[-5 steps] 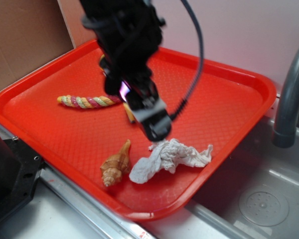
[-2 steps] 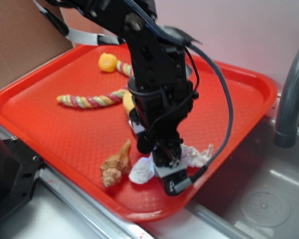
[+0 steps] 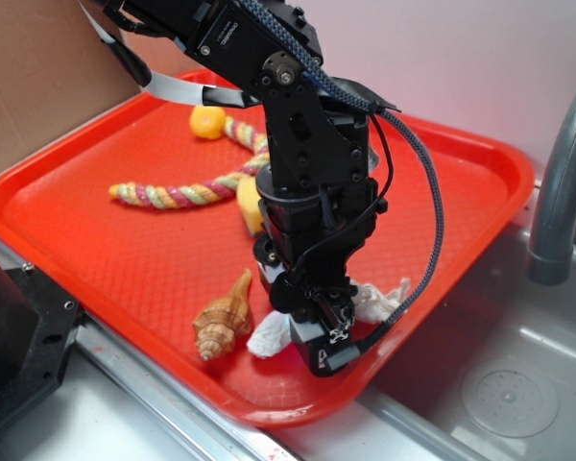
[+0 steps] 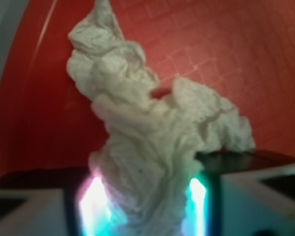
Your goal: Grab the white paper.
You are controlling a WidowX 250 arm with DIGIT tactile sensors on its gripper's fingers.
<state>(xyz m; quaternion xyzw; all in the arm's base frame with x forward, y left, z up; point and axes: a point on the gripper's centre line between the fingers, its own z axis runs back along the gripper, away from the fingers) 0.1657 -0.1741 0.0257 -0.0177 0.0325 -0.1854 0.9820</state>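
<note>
The hand (image 3: pixel 323 338) is down on the red tray (image 3: pixel 96 240) near its front edge, its fingers (image 4: pixel 263 189) standing on either side of the white paper (image 4: pixel 152 142) with the wad filling the gap between them; whether they pinch it I cannot tell. Just left lies a brown seashell (image 3: pixel 224 319). A striped rope (image 3: pixel 173 195) lies farther back.

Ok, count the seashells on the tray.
1. The brown spiral seashell lies near the red tray's front edge, just left of the white paper. The arm could hide another.
</note>
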